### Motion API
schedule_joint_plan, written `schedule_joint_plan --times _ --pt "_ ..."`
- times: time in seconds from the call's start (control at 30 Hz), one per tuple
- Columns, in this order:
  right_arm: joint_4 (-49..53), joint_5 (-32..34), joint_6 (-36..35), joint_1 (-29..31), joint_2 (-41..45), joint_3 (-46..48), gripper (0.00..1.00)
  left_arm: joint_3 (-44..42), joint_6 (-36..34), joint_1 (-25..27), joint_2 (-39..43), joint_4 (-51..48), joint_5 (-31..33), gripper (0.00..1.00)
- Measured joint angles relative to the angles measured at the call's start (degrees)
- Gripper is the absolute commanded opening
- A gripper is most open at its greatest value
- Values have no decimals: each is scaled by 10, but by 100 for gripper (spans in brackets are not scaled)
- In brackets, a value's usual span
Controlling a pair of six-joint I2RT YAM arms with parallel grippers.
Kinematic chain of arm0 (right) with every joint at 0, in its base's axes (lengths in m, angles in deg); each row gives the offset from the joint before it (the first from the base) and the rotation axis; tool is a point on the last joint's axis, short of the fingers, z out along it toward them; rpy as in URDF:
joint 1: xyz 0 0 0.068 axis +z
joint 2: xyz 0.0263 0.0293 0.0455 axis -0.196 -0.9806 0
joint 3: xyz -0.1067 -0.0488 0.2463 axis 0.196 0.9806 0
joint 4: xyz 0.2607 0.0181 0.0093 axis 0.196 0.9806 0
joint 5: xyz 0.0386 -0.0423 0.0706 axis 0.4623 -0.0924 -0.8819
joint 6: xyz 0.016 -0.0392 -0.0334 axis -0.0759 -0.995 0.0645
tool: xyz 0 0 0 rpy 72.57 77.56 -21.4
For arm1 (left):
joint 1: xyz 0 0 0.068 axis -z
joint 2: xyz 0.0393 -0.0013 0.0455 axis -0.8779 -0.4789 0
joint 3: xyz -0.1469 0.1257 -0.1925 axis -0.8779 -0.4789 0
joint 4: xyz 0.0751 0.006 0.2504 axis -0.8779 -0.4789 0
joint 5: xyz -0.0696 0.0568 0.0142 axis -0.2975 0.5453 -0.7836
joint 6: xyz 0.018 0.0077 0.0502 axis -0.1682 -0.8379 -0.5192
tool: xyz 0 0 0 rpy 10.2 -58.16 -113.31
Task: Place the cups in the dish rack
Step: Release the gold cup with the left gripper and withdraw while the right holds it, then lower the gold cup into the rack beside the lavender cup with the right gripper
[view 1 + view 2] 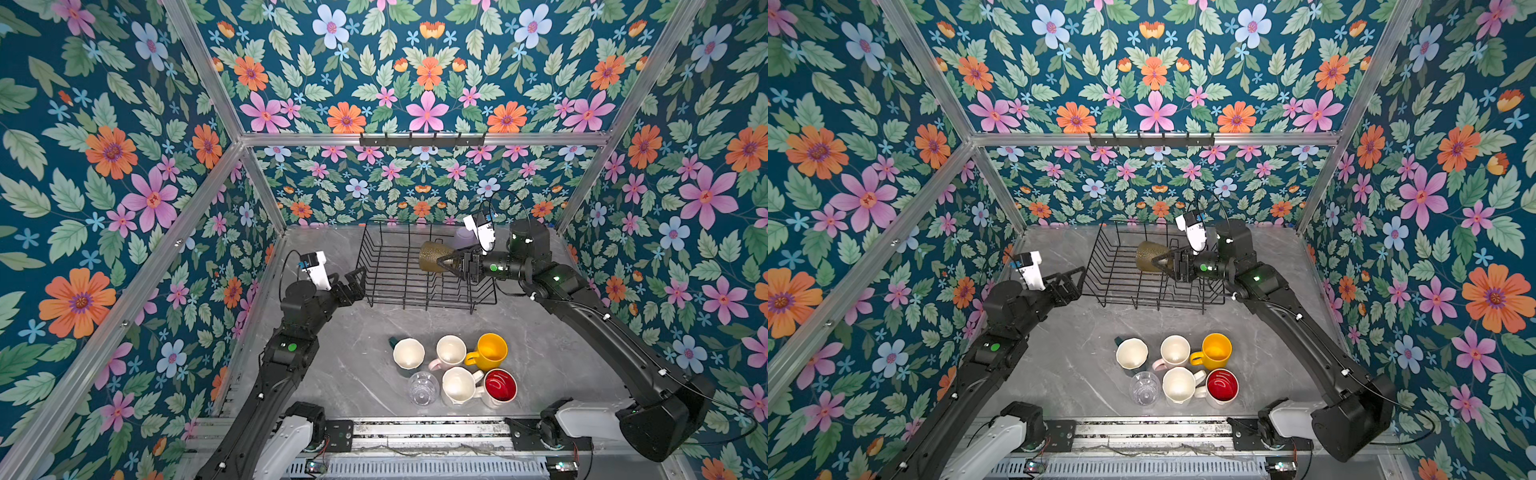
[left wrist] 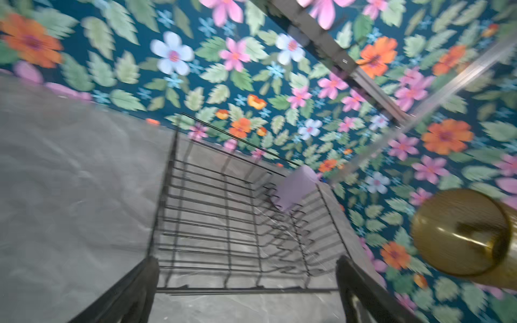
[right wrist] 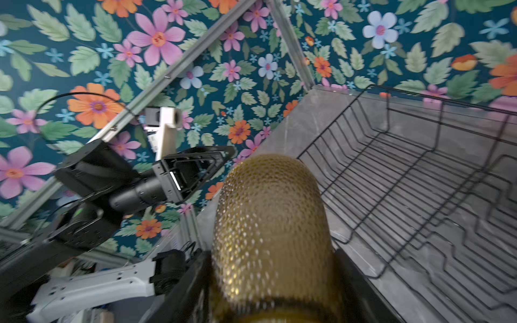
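Observation:
My right gripper [image 1: 446, 262] [image 3: 271, 260] is shut on the olive-brown glass [image 1: 432, 257] [image 3: 271, 218], holding it on its side above the black wire dish rack [image 1: 365, 253] [image 3: 391, 181]. A lilac tumbler [image 1: 464, 239] [image 2: 295, 187] stands in the rack's far right corner. My left gripper [image 1: 359, 276] [image 2: 247, 263] is open and empty just outside the rack's left end. On the table in front stand a teal mug [image 1: 408, 353], pink mug [image 1: 451, 350], yellow mug [image 1: 491, 351], clear glass [image 1: 423, 387], white faceted mug [image 1: 458, 385] and red-lined mug [image 1: 500, 386].
Flowered walls with aluminium posts close in the grey marble table [image 1: 332, 374] on three sides. A black hook rail [image 1: 422, 139] hangs on the back wall above the rack. The arm bases sit on a metal rail [image 1: 415, 430] along the front edge.

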Motion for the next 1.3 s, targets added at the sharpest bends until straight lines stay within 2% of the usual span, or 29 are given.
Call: schedule_joint_plan --times 0.1,0.3,0.7,0.93,1.3 --pt "60 71 -31 0 -25 -42 0 -30 0 0 43 -2 60 100" --pt "150 185 -73 0 -102 -119 0 -43 0 0 78 -22 119 100" --pt "229 317 -128 1 -272 -267 0 -59 -2 0 104 -38 148 100" --pt "242 357 -148 1 -340 -321 0 -56 -2 0 101 -41 148 100" --pt "260 384 -178 1 -440 -409 0 -50 3 0 109 -51 148 100"
